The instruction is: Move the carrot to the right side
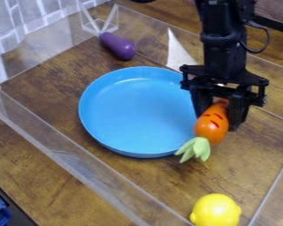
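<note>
Brown wood-grained table [43,94]; clear panel [73,147] along one side. Gripper [219,99] clenched on carrot [210,126].

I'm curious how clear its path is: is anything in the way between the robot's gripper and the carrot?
No, nothing visible stands between them: the gripper is already closed on the toy carrot, whose green leafy top hangs over the rim of the blue plate.
</note>
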Motion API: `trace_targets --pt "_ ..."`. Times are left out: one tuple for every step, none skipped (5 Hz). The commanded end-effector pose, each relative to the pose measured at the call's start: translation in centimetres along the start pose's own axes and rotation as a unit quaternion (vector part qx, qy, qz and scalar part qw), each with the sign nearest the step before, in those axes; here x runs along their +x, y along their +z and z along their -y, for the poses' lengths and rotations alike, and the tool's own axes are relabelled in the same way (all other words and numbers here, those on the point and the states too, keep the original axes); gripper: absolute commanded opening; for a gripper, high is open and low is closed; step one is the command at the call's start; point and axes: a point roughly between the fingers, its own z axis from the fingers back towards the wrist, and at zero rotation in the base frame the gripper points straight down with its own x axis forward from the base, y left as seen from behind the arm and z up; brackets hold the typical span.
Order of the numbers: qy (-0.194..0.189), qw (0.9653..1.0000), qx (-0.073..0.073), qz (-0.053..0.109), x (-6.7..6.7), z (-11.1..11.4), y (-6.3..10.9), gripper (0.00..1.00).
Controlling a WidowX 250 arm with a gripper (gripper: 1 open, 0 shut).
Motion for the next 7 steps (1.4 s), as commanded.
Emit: trace_targets --pt "-0.029 0.9993 -0.003 0.023 0.89 1.21 1.58 0.00" --pt "-0.040 0.9991 -0.002 0.015 1.06 1.40 1.45 0.00" --pt "-0.049 0.9988 0.001 0.008 1.13 1.54 1.43 0.00" --pt "-0.058 0.9983 0.003 0.001 1.14 1.65 1.36 0.00" --pt "-0.064 0.9979 0.003 -0.005 1.14 1.77 1.25 0.00" --pt "-0.070 0.9975 0.001 -0.010 1.11 1.83 1.24 0.00" --pt "-0.075 0.9971 0.003 -0.013 0.95 1.75 1.53 0.00"
